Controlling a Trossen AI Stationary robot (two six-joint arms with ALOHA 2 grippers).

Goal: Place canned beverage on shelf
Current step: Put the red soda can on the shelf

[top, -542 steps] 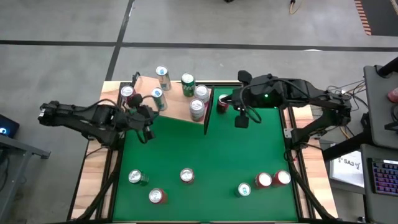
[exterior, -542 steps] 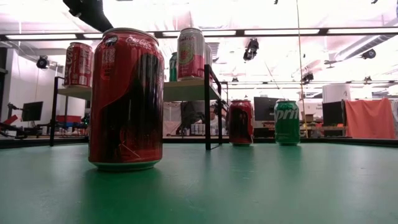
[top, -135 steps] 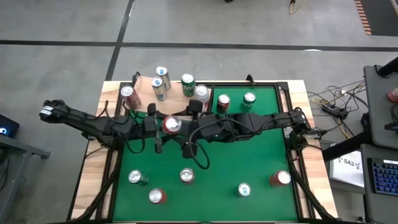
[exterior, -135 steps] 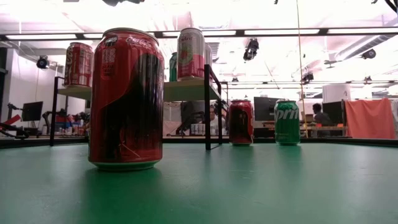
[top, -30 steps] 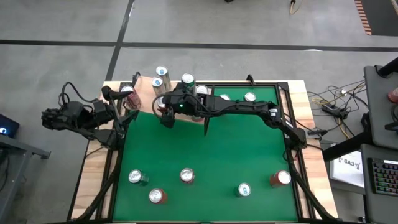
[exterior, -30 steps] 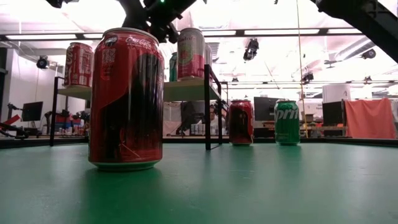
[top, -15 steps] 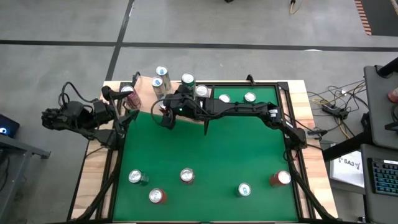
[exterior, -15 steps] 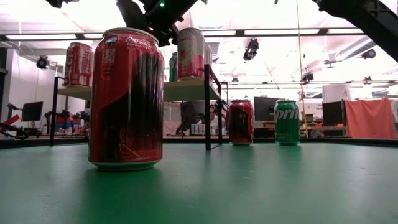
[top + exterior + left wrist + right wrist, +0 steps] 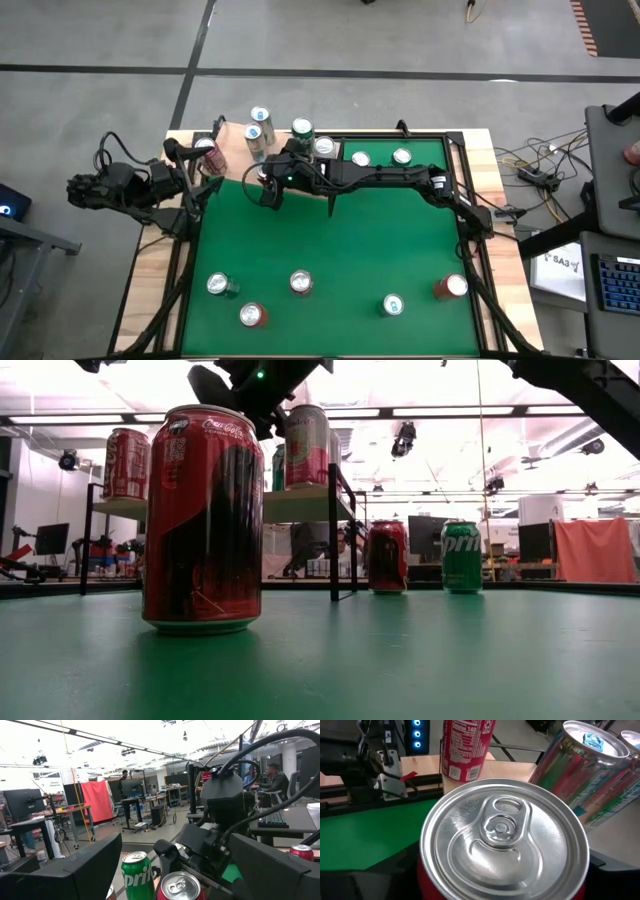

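My right gripper (image 9: pixel 266 181) reaches across the table and is shut on a red can (image 9: pixel 502 837), at the near edge of the pale wood shelf (image 9: pixel 285 165). The can's underside is hidden, so I cannot tell whether it stands on the board. Several other cans stand upright on the shelf (image 9: pixel 260 117) (image 9: pixel 302 130). Its dark end panel (image 9: pixel 333 180) stands to the right of them. My left gripper (image 9: pixel 208 186) waits open at the table's left edge, pulled back, facing the held can (image 9: pixel 179 887). My right gripper holds the red can by its side wall (image 9: pixel 422 882), just under the rim, pinched between the two fingers (image 9: pixel 607 870). The fingers come roughly level from the table's right side. The can stays upright with its top up; its base is hidden.
Several loose cans stand on the green table near its front edge (image 9: pixel 218 285) (image 9: pixel 300 283) (image 9: pixel 450 287). Two more stand right of the end panel (image 9: pixel 360 158) (image 9: pixel 401 156). A large red can (image 9: pixel 203 520) fills the foreground in the low view.
My right gripper has turned slightly at the wrist with the red can and moved across and down to the shelf's near edge. The can is still upright in the hold.
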